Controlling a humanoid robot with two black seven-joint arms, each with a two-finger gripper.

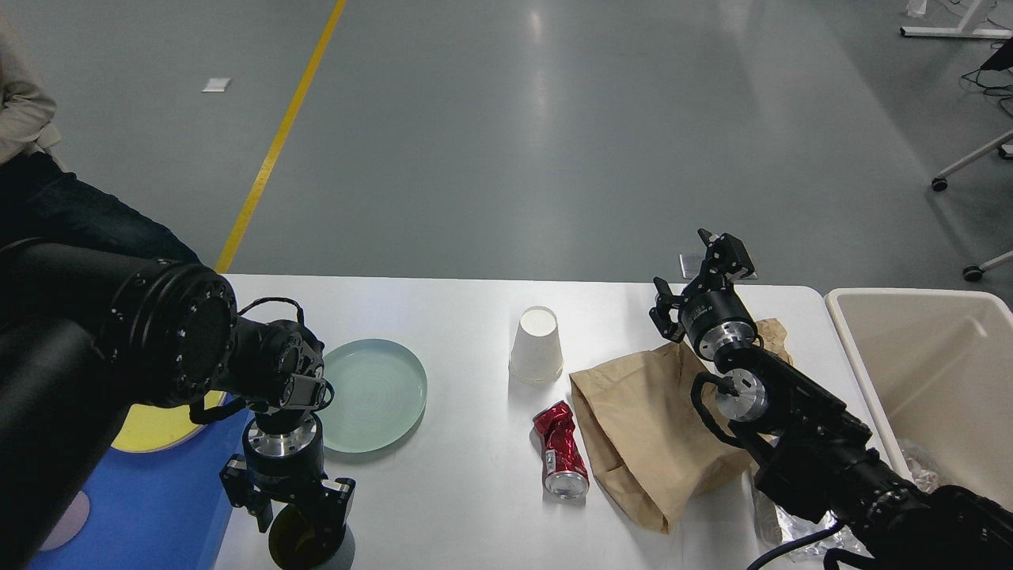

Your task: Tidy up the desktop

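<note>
The white desktop holds a pale green plate, an upside-down white paper cup, a crushed red can and a brown paper bag. My left gripper points down at the near left edge, open, its fingers on either side of a grey mug with a dark olive inside; the gripper hides much of the mug. My right gripper is open and empty, raised over the far edge behind the bag.
A blue tray at the left holds a yellow plate and a pink mug, both mostly behind my left arm. A beige bin stands at the right. Crumpled clear wrap lies under my right arm. A person sits far left.
</note>
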